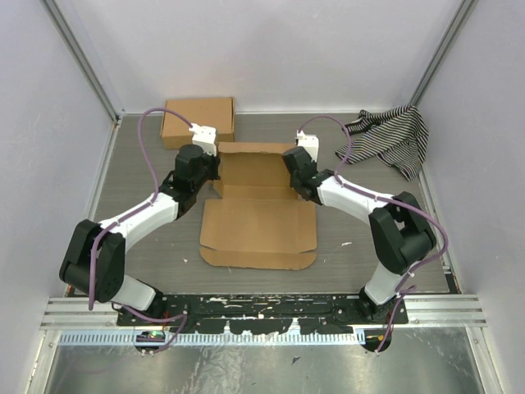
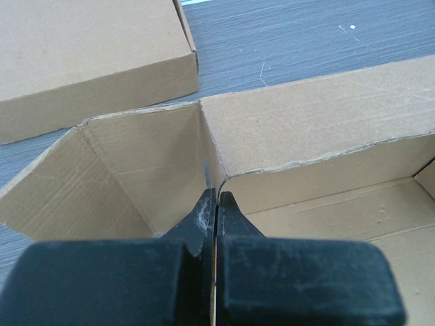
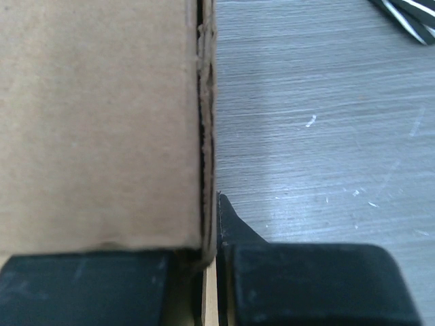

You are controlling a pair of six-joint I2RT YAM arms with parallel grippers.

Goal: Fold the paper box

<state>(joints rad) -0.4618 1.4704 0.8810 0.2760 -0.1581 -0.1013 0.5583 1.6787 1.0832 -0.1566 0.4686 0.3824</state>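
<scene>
Grey wood-grain table (image 1: pixel 148 246), brown corrugated cardboard paper box (image 1: pixel 258 234) mid-table, walls half-raised; left gripper (image 2: pixel 216 200) pinches its left wall, right gripper (image 3: pixel 211 204) its right. Light, stiff, crease-prone, I'd judge: grip walls near the folds

The right pincer (image 3: pixel 211 234) grips the paper box (image 3: pixel 102 122) by its wall edge. Grey bench (image 3: pixel 319 136) lies to the right, with a striped cloth (image 3: pixel 408 10) at the far right.

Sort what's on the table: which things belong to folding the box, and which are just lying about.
Belongs to the job: the paper box, half formed, walls raised; left gripper and right gripper, each shut on a side wall.
Lying about: the closed cardboard box at the far left; the striped cloth at the far right.
</scene>
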